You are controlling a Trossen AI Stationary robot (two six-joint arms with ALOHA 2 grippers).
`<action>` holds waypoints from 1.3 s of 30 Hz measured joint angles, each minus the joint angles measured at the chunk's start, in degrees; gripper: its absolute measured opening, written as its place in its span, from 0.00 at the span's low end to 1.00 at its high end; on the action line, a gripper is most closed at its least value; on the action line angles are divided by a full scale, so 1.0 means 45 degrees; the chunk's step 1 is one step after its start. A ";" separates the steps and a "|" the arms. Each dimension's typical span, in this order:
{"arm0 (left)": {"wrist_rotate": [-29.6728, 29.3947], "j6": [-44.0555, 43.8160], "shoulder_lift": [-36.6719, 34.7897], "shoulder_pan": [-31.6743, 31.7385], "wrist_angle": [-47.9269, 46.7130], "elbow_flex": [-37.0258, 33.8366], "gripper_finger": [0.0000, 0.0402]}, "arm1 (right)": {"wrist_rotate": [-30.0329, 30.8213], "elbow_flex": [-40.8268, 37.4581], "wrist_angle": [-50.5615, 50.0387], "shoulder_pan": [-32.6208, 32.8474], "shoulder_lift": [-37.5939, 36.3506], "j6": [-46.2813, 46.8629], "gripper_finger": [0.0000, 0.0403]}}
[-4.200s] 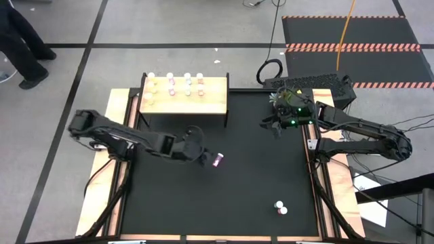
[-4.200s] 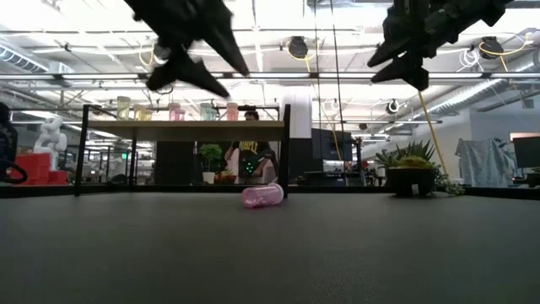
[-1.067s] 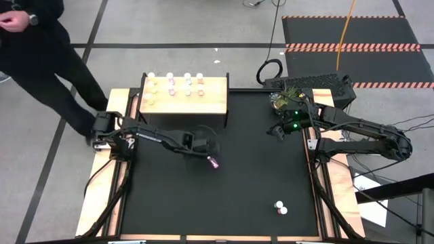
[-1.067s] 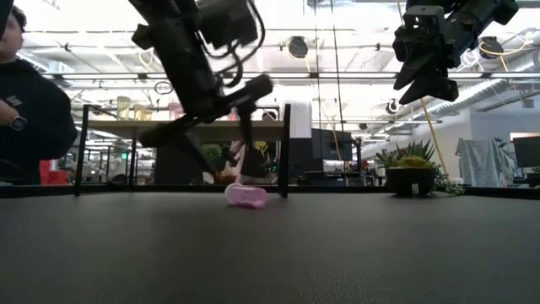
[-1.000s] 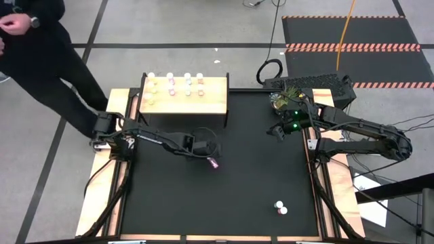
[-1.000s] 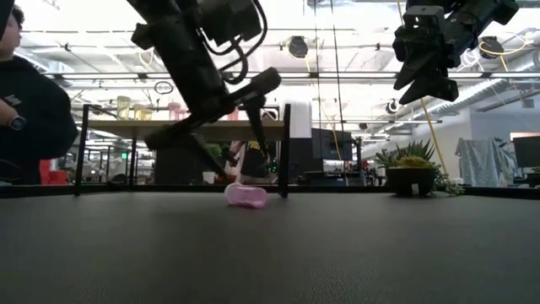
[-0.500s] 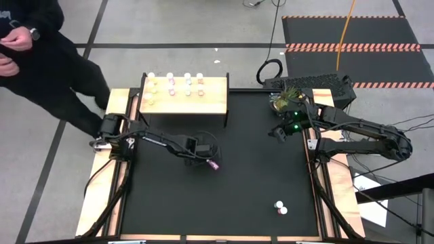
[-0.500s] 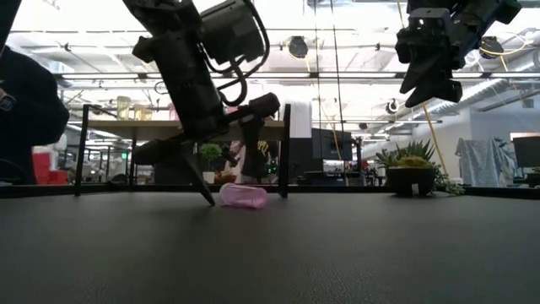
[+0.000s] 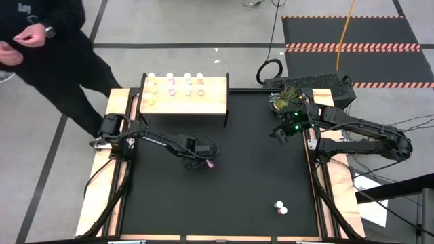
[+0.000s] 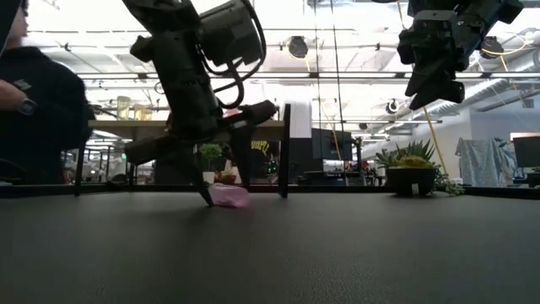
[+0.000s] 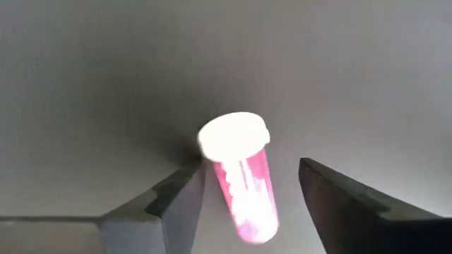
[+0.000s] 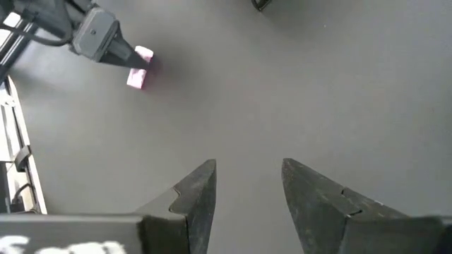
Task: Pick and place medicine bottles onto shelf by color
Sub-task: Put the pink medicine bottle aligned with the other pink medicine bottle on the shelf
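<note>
Left gripper (image 9: 203,163) low at mid-table, fingertips down on the black mat (image 9: 258,196). Its fingers (image 11: 176,204) stand spread either side of a pink bottle (image 11: 240,180) lying on its side, white cap toward the camera in the left wrist view. One finger is at or very near the bottle's side; the other stands clear with a gap. Not clamped.

Low view: the same bottle (image 10: 229,196) rests on the mat under the left gripper (image 10: 221,190), one fingertip down just to its left.

High view: bottle (image 9: 211,164) shows as a small pink spot at the gripper's right edge, nearer than the shelf (image 9: 183,95).

Shelf sits at the table's far left. Bottles already stand on it in rows (image 9: 174,84); colours hard to tell apart.

Two more bottles (image 9: 279,207) lie close together near the table's near right corner, well apart from both arms.

Right gripper (image 9: 277,133) hangs high over the far right of the table, fingers (image 12: 194,194) apart, nothing between them. Potted plant (image 9: 285,99) just beyond it.

Person (image 9: 47,47) in dark clothes on the floor past the table's far left corner.
</note>
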 joint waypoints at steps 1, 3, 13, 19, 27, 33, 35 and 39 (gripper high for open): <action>-0.0034 0.0183 0.0000 0.0079 -0.0014 0.0000 0.56 | 0.0004 0.0000 -0.0006 0.0000 0.0000 -0.0003 0.39; -0.0105 0.0637 0.0000 0.0256 -0.0075 0.0000 0.54 | 0.0000 0.0000 -0.0002 0.0000 0.0000 0.0001 0.39; 0.0325 0.2130 -0.0005 0.0826 -0.0712 0.0005 0.48 | -0.0007 0.0000 -0.0104 0.0000 0.0000 -0.0096 0.39; 0.0479 0.2293 -0.0002 0.0753 -0.0777 0.0005 0.43 | -0.0010 0.0000 -0.0109 0.0000 0.0000 -0.0096 0.39; 0.0498 0.2358 -0.0005 0.0750 -0.1134 0.0005 0.32 | -0.0010 0.0000 -0.0109 0.0000 0.0000 -0.0139 0.39; 0.0176 0.2562 -0.0107 0.0853 -0.1346 0.0005 0.30 | -0.0010 0.0000 -0.0109 -0.0002 0.0000 -0.0149 0.39; 0.0117 0.2806 -0.0140 0.0931 -0.1404 -0.0005 0.31 | -0.0015 0.0000 -0.0114 -0.0005 0.0000 -0.0242 0.39; -0.0251 0.3030 -0.0725 0.0957 -0.1862 -0.0028 0.33 | -0.0015 -0.0005 -0.0112 -0.0005 0.0000 -0.0339 0.39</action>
